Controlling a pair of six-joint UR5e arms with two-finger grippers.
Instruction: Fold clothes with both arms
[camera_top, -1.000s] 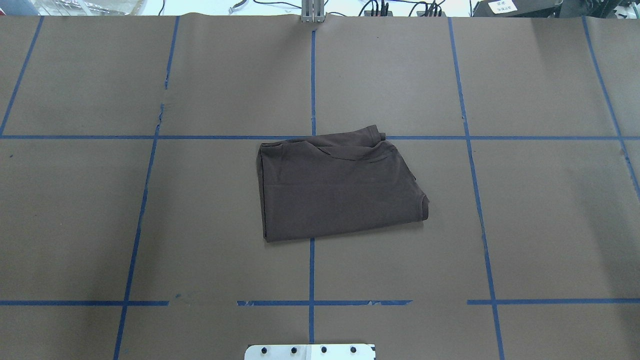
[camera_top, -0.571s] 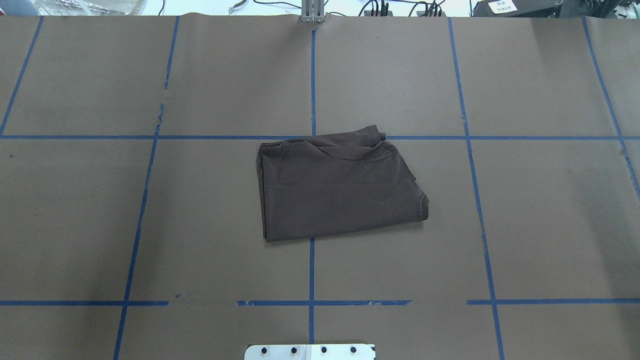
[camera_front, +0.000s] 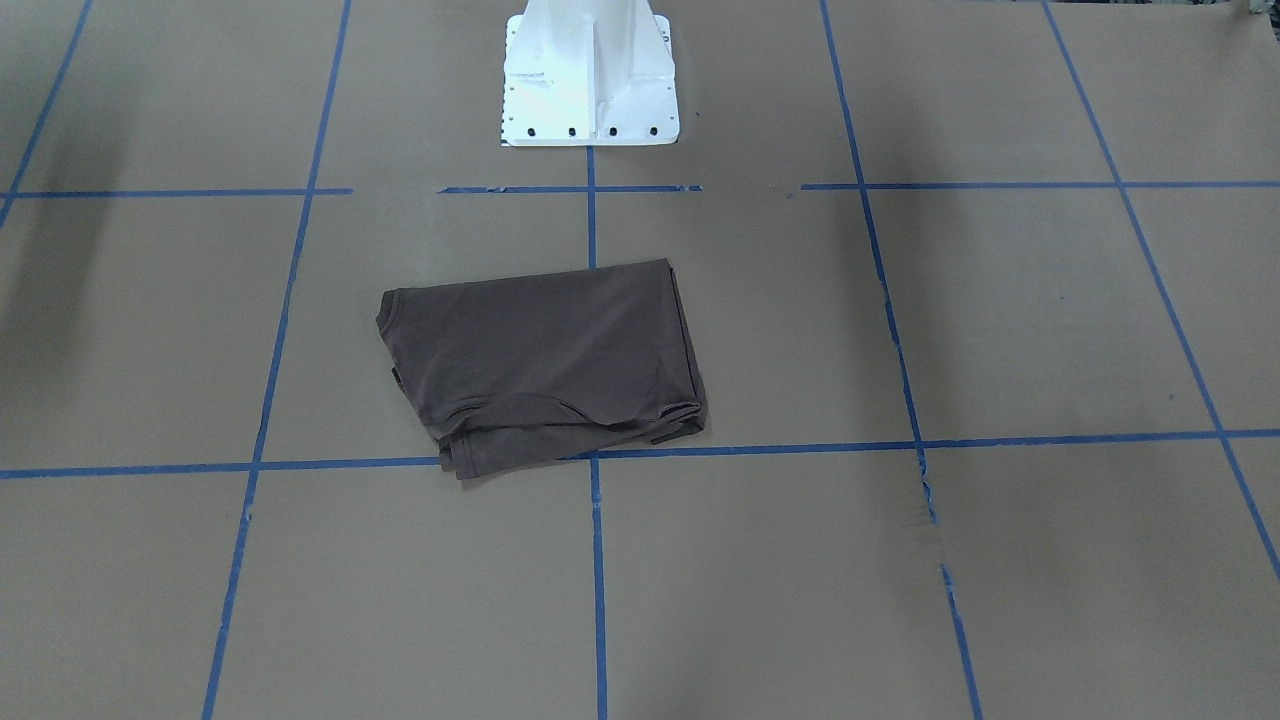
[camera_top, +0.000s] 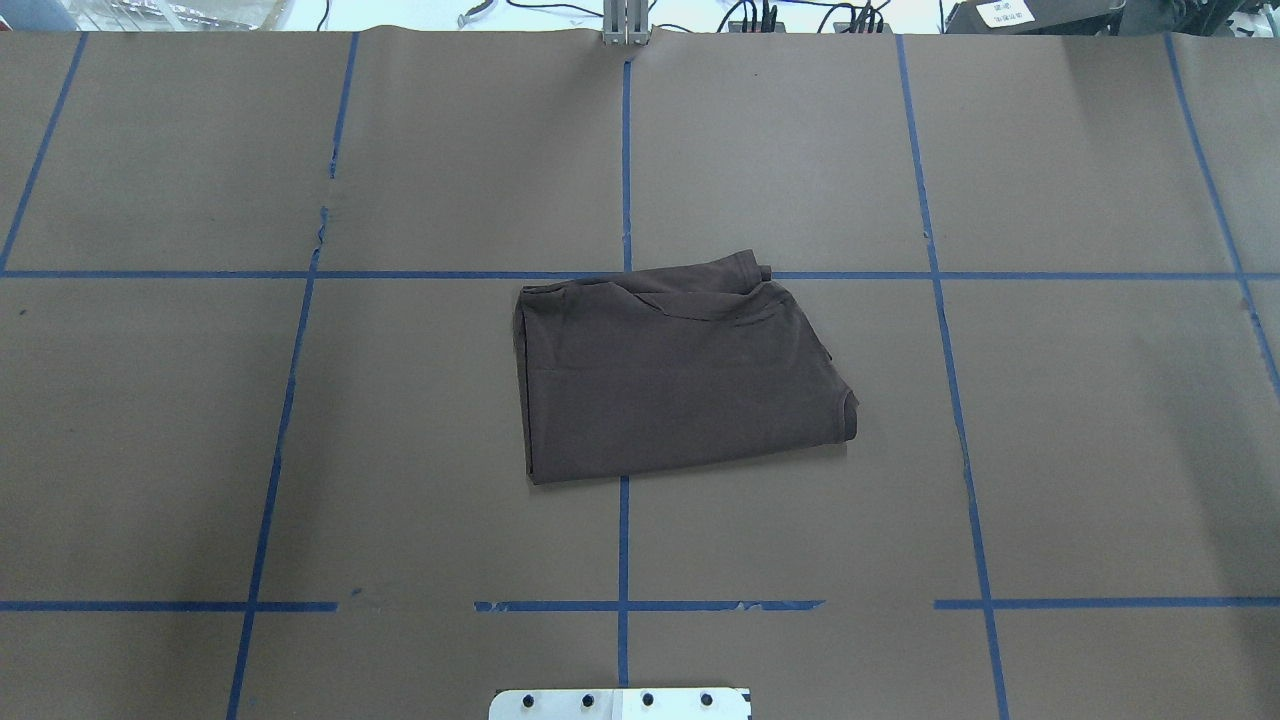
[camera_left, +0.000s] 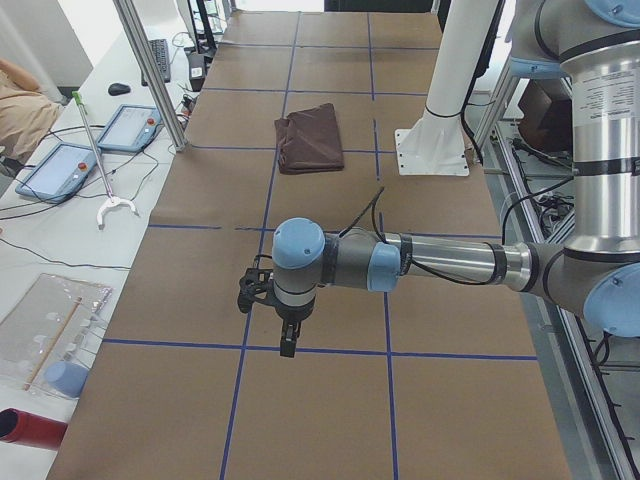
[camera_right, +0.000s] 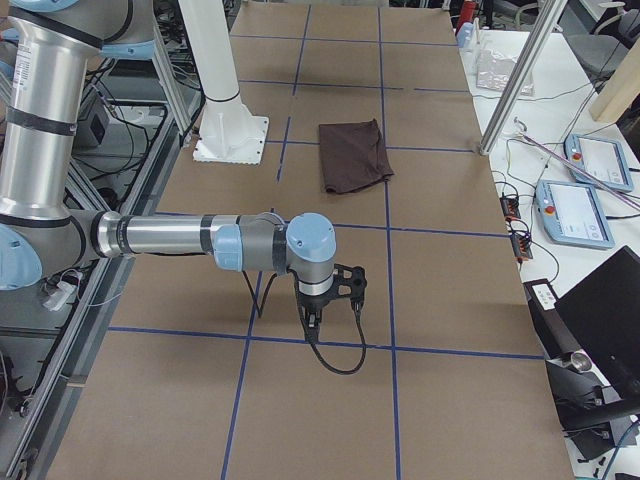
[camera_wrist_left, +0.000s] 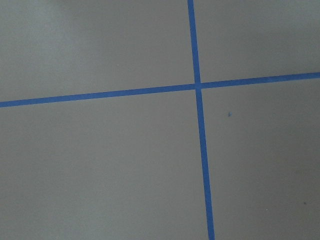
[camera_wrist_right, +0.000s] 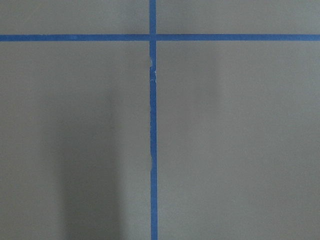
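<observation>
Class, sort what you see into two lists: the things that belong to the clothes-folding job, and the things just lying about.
Belongs to the job: folded brown T-shirt; left arm and left claw; right arm and right claw.

Just lying about, on the side bench: nearer teach pendant; farther teach pendant; keyboard; mouse; red cylinder.

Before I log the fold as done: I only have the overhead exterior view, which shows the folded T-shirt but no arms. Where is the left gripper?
Observer: In the exterior left view the left gripper hangs over brown paper, well apart from the T-shirt.
Operator: And the other one?
Observer: The exterior right view shows the right gripper over brown paper too, apart from the T-shirt; its wrist camera sees only paper and blue tape.
</observation>
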